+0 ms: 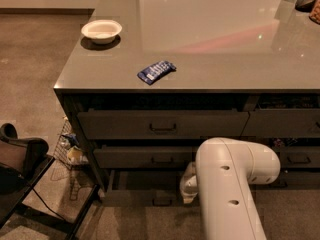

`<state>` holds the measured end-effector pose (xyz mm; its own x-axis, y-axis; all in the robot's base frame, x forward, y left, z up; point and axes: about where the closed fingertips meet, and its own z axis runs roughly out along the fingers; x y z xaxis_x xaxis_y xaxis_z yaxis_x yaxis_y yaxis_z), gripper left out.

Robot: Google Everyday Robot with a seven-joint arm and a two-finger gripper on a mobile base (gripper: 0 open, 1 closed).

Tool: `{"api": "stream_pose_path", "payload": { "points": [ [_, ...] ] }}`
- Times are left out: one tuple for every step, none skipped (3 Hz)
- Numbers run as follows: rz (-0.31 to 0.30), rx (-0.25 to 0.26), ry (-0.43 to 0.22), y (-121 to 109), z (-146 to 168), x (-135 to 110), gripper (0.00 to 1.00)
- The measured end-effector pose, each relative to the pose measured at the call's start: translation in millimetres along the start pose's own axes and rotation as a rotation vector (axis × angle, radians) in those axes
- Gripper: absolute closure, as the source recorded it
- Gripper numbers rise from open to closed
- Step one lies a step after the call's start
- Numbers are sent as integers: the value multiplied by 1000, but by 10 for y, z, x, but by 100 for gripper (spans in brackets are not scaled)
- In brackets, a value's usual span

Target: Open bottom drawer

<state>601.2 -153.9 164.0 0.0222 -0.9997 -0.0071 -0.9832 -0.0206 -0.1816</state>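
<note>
The bottom drawer (135, 198) is the lowest of three stacked dark grey-brown fronts. It stands pulled out from the cabinet, with a dark gap above its front and a small handle (162, 202) at centre. My gripper (189, 186) is low at the drawer's right end, just right of the handle, and is largely hidden behind my white arm (232, 184). The middle drawer (150, 157) and the top drawer (162, 125) above it look shut.
On the grey counter top (225, 59) lie a white bowl (101, 31) and a blue packet (156, 71). A wire basket (70, 151) stands by the cabinet's left corner. A dark chair frame (25, 179) is at the lower left. More drawers (295, 156) are at the right.
</note>
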Motion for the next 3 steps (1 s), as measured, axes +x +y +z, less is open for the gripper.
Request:
{"api": "stream_pose_path", "payload": {
  "points": [
    [0,0,0,-1,-6,0,100],
    [0,0,0,1,-7,-1,100],
    [39,-28,-9,210,-92,-42,100]
  ]
}}
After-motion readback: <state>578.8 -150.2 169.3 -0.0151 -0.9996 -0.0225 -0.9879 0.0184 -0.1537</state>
